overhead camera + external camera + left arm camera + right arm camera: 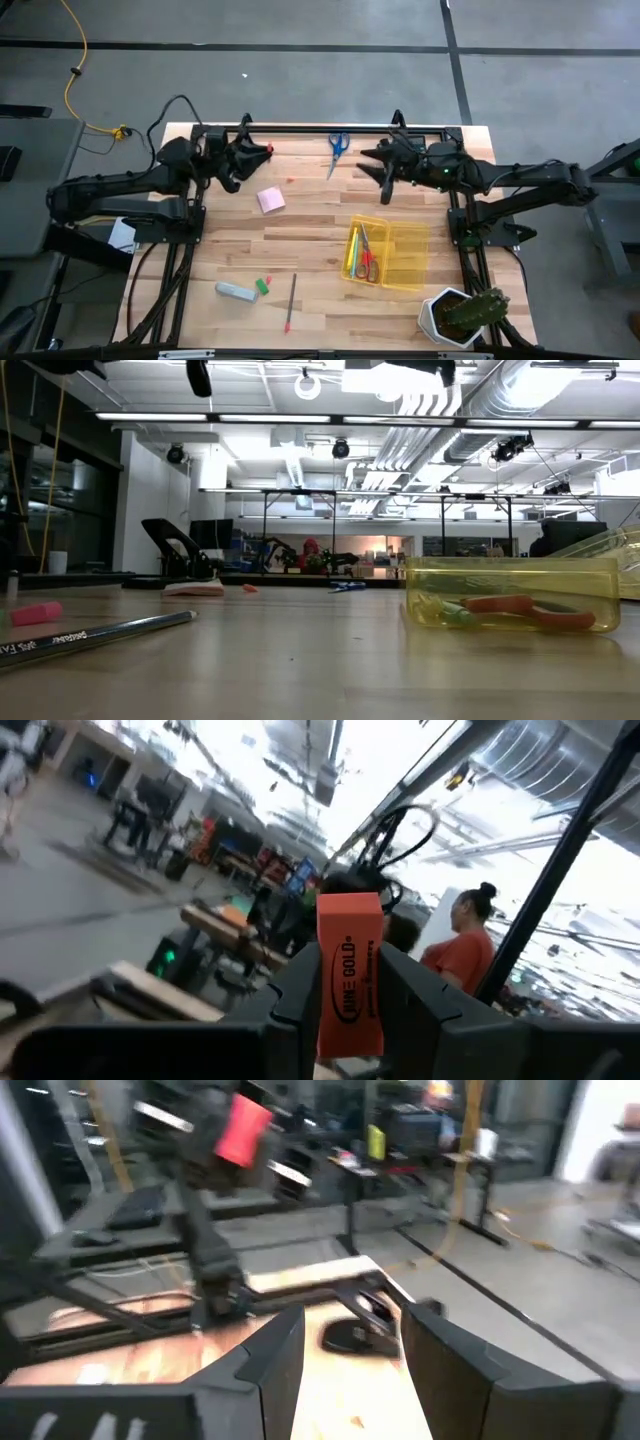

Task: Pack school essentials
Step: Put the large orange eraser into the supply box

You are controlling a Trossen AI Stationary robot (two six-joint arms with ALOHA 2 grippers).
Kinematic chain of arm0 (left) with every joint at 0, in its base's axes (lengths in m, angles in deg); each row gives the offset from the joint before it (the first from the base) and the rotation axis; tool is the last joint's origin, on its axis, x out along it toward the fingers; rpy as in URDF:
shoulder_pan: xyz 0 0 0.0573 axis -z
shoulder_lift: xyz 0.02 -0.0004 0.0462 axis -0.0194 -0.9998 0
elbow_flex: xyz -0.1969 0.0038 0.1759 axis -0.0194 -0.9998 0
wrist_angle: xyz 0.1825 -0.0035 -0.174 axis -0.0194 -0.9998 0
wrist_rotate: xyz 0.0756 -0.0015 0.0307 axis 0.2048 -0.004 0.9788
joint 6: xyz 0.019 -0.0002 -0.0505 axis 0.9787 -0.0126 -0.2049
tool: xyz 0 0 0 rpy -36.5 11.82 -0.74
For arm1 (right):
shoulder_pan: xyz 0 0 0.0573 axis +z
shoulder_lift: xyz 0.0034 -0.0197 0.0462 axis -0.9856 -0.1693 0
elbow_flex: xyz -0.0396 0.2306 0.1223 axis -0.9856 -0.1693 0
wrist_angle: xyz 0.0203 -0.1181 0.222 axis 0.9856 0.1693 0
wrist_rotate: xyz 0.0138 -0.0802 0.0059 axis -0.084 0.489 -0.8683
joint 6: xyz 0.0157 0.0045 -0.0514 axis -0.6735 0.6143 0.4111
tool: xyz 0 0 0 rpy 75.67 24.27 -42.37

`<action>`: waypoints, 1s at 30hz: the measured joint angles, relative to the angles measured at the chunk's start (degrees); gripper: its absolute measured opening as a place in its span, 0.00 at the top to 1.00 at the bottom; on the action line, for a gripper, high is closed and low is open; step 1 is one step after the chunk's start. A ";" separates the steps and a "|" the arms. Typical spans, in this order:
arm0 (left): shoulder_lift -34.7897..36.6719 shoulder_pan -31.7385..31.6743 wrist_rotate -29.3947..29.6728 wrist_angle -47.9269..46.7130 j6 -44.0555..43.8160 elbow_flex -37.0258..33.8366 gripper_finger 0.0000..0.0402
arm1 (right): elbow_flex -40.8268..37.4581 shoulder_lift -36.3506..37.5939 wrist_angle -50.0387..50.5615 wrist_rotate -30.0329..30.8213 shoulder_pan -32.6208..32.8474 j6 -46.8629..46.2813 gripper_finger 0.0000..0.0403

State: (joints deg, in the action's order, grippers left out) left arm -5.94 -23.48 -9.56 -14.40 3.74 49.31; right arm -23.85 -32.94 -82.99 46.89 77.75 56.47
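My left gripper [252, 155] is raised over the table's far left part, shut on an orange-red eraser block [350, 975] that shows as a red spot [268, 150] at its tip. My right gripper [355, 1342] hangs open over the far right part [380, 165], pointing toward the blue-handled scissors [337, 147], which lie flat near the far edge. The red-handled scissors [368, 262] and yellow marker [352, 252] lie in the yellow box [410, 262]. The pink sticky-note pad [270, 200], pale blue-grey block, green eraser [262, 286] and pencil [291, 302] lie on the table. My left gripper pinches the orange-red eraser block between its two fingers [300, 982], which sit on its two long sides at the lower half [348, 1020]. The printed upper end [350, 915] sticks out past the fingertips. The block is lifted clear of the table, and the fingers slant upward.
A potted cactus in a white pot [462, 315] stands at the near right corner, next to the yellow box. Black frame rails [320, 128] run along the far edge and both sides. Bare wood [320, 225] lies between the pad and the box. People [465, 945] are in the room beyond.
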 joint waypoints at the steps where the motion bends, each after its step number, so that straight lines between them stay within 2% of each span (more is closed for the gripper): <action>1: -0.84 0.07 -1.06 -0.12 -0.70 -0.02 0.82 | 0.00 -1.24 -1.37 -1.04 0.46 1.55 0.60; 4: -3.85 0.09 -6.91 -0.21 -3.85 0.00 0.82 | 0.00 -5.12 -4.20 -2.45 1.59 5.74 0.60; 11: -13.65 1.54 -19.61 -0.26 -14.06 0.00 0.82 | 0.09 -11.19 -9.58 -3.59 3.70 8.82 0.60; 23: -29.90 2.69 -34.74 -0.47 -15.35 8.77 0.82 | 11.49 -20.38 6.13 -12.81 5.69 9.47 0.60; 30: -34.73 2.75 -38.71 -0.35 -16.04 11.63 0.82 | 12.98 -22.02 6.53 -13.38 5.69 10.81 0.60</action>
State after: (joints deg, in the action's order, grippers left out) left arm -40.67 -20.73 -48.27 -14.75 -12.30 60.95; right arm -10.87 -54.96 -76.46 33.51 83.43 67.28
